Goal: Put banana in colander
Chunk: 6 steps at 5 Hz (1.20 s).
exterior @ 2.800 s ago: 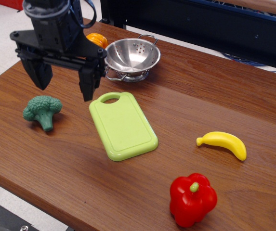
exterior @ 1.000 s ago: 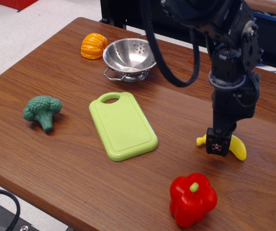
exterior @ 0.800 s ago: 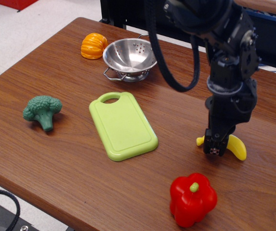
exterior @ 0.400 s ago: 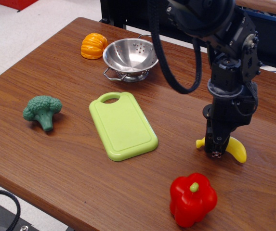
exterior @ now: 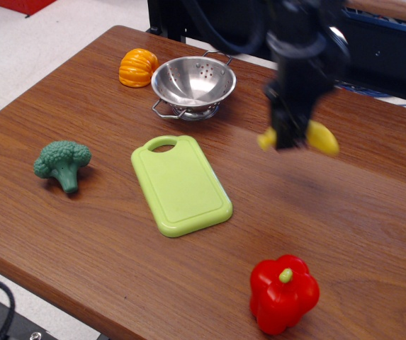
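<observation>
The yellow banana (exterior: 320, 137) hangs in the air above the table, held across its middle by my gripper (exterior: 288, 134), which is shut on it. The picture is blurred by motion here, so the fingers are hard to make out. The steel colander (exterior: 193, 83) stands upright at the back of the table, to the left of the gripper and a little farther back. The gripper and banana are apart from the colander, roughly one colander width to its right.
A lime-green cutting board (exterior: 181, 185) lies mid-table. An orange pumpkin (exterior: 137, 67) sits left of the colander. A green broccoli (exterior: 62, 163) is at the left. A red pepper (exterior: 283, 292) stands near the front edge. A dark frame runs behind the table.
The gripper came down on the banana at the right, closed on it, and has lifted it up and back-left toward the colander. The banana's old spot on the table is bare.
</observation>
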{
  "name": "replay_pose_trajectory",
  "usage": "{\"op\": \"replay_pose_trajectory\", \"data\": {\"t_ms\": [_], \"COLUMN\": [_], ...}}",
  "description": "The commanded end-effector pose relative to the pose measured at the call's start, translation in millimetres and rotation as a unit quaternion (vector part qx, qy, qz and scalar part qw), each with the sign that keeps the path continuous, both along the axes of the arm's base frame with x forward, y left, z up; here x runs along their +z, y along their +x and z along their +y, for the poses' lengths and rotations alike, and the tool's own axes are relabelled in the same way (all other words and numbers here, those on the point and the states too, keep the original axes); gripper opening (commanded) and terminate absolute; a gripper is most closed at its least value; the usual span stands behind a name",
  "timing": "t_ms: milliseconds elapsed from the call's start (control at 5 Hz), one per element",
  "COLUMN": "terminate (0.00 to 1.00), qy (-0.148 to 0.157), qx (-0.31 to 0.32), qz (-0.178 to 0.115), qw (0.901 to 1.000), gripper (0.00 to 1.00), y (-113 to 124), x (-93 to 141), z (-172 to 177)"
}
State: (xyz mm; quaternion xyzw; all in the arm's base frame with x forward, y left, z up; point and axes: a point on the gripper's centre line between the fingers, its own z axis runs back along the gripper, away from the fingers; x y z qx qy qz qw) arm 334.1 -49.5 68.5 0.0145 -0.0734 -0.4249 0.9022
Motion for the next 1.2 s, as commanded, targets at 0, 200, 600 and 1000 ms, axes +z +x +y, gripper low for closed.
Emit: {"op": "replay_pose_trajectory", "data": {"t_ms": [0, 200, 600, 1000], "terminate": [0.0, 0.0, 0.0, 0.0], "qy": [0.033, 0.033, 0.042, 0.043], "qx": [0.175, 0.251, 0.297, 0.251], "qz": [-0.034, -0.055, -0.047, -0.052], "qw": [0.9834, 0.966, 0.9529, 0.9657], "gripper": [0.0, 0.0, 0.0, 1.0], "y": [-12, 0, 39, 35], "x": [37, 45, 33, 18], "z": [81, 129, 161, 138]}}
